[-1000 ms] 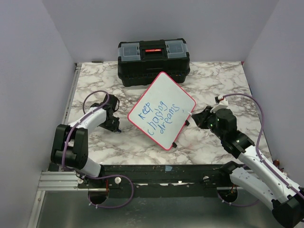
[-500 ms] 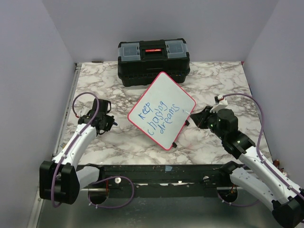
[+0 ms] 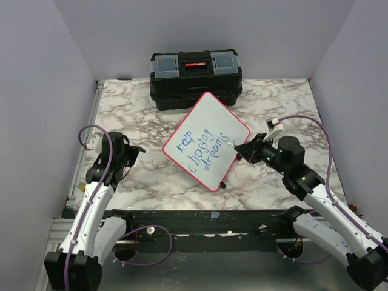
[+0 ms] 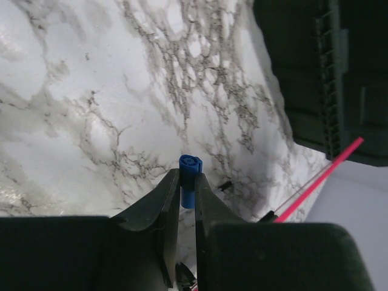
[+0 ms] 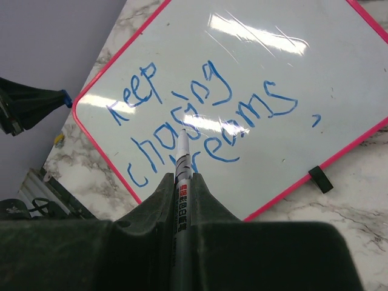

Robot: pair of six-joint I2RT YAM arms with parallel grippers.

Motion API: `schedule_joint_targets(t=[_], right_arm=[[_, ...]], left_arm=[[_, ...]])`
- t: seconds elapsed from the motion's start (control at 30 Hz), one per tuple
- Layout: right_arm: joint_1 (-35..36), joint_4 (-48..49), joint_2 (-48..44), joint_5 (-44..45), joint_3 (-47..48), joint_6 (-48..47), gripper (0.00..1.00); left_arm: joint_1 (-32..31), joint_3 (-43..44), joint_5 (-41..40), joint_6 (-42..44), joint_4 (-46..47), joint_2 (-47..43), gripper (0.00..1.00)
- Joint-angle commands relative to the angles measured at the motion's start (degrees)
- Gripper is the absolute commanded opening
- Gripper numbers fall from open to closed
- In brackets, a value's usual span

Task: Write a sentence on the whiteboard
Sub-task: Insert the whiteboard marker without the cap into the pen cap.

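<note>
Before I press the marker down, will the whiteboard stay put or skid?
The whiteboard looks thin and rigid, so it should move as one piece, probably with little weight. It rests on the glossy marble table with nothing visibly pinning it, so a sideways push would likely make it slide or swivel. Its glare-streaked face may let the marker tip skate.

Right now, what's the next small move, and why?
Probably swing the right tool toward the left tool to recap. The sentence looks complete on the whiteboard; the right tool grips the uncapped marker, the left tool grips the blue cap, apart across the board.
</note>
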Motion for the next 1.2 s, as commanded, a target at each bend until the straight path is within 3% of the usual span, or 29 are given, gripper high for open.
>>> schedule_joint_targets(t=[0.0,0.07,0.23,0.53,0.77,0.97,1.17], right_arm=[[0.17,3.44,1.14,-4.49,2.74,-1.40,0.01],[0.16,3.26,1.72,-4.29,3.45,-1.39,0.01],[0.14,1.38,2.31,-2.81,5.63,-2.46,0.01],[0.17,0.94,3.09,-2.74,8.16,-3.72,0.01],[0.13,4.28,4.17,-6.58,9.20,-4.83,0.01],[0.22,8.80,5.27,-10.13,10.37,-5.88,0.01],[2.15,13.61,6.61,-12.51,11.58,-7.59,0.01]], left_arm=[[1.89,-6.42,8.20,4.33,12.42,-7.24,0.00],[2.77,-9.60,11.33,5.23,17.34,-9.58,0.00],[3.93,-11.01,11.94,5.63,18.31,-11.39,0.00],[4.04,-5.47,10.99,-0.51,10.06,-12.11,0.00],[3.96,-0.75,17.05,-7.15,7.86,-10.02,0.00],[3.87,1.47,27.13,-14.35,8.27,-5.49,0.00],[1.85,3.62,29.27,-19.47,8.14,-3.97,0.00]])
